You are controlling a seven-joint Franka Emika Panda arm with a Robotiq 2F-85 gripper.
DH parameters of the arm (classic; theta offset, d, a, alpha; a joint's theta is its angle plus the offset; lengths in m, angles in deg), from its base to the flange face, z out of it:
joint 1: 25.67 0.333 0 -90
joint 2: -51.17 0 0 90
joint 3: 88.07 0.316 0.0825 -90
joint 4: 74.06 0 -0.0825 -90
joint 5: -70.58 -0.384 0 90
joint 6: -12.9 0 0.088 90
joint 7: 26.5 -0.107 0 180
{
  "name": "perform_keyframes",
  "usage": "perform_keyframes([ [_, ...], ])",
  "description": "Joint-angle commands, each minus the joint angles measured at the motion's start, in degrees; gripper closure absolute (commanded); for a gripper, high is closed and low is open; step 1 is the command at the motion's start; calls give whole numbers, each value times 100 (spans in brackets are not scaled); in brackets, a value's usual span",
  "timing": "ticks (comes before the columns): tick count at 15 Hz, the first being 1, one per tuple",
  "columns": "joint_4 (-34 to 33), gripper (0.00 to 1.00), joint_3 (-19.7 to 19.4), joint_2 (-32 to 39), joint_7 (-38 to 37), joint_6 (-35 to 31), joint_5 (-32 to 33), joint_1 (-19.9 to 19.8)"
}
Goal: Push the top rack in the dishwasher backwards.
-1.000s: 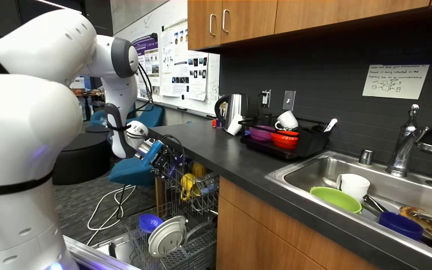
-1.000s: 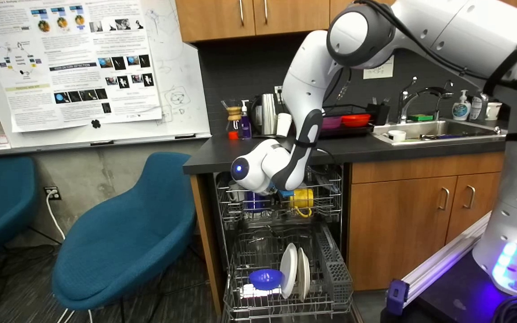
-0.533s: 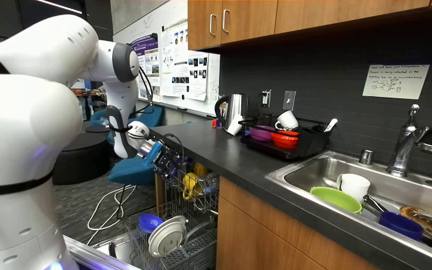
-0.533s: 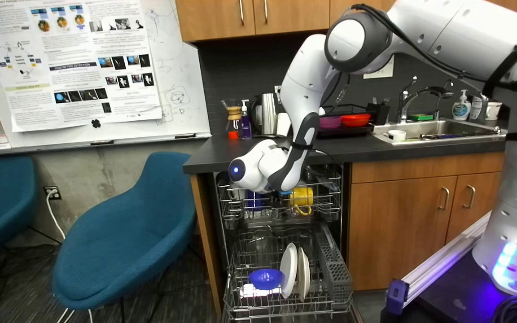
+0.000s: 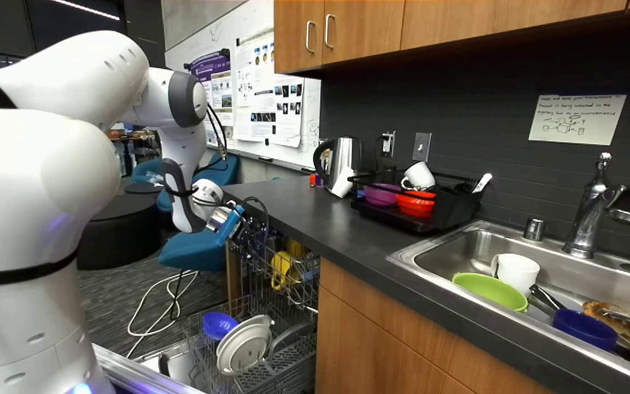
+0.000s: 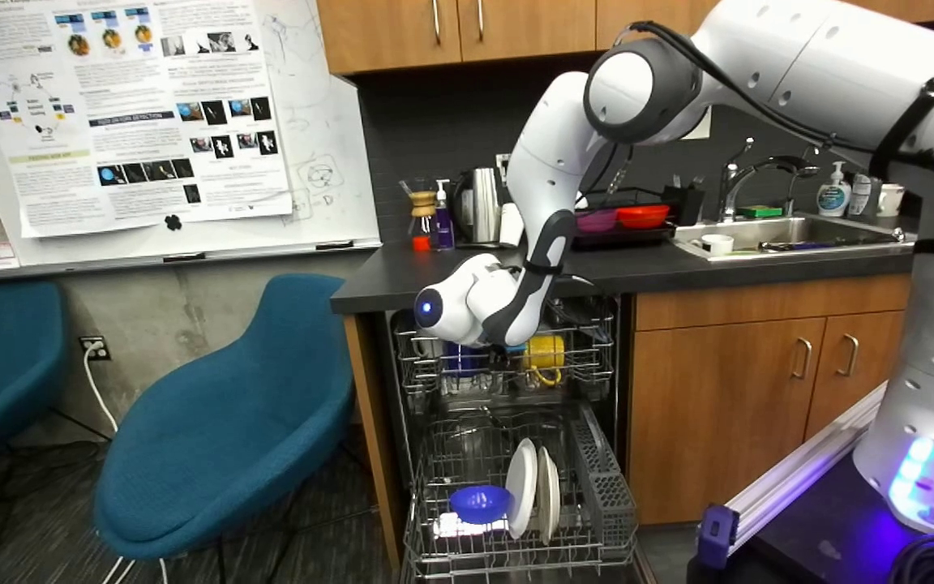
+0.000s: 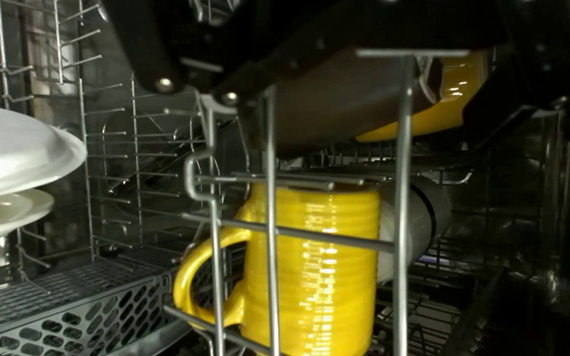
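Sharply bent arm (image 6: 552, 162), wrist (image 6: 495, 304) at top rack (image 6: 589, 349)

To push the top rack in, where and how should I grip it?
Probably at a horizontal front bar of the top rack, from the open front, jaws above and below: it is thin and faces outward. The yellow mug sits behind.

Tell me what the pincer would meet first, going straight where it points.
Most likely the front wires of the top rack: in the wrist view they stand just past the pincer, in front of the yellow mug. Depth is unclear there, so it may be touching them now.
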Motion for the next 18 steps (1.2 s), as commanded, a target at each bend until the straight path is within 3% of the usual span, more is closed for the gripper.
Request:
perform_keyframes([
  [1, -315, 0, -60, 65, 86, 117, -47, -105],
  [5, -419, 0, -12, 90, 87, 32, -311, -180],
  [8, 78, 0, 65, -225, -63, -363, -290, -107],
  [13, 1398, 0, 29, -1189, -1155, -1109, 1162, 447],
  [16, 2043, 0, 318, -1685, -1742, -956, 2168, 620],
  [18, 2500, 0, 630, -2003, -1899, -902, 2485, 577],
])
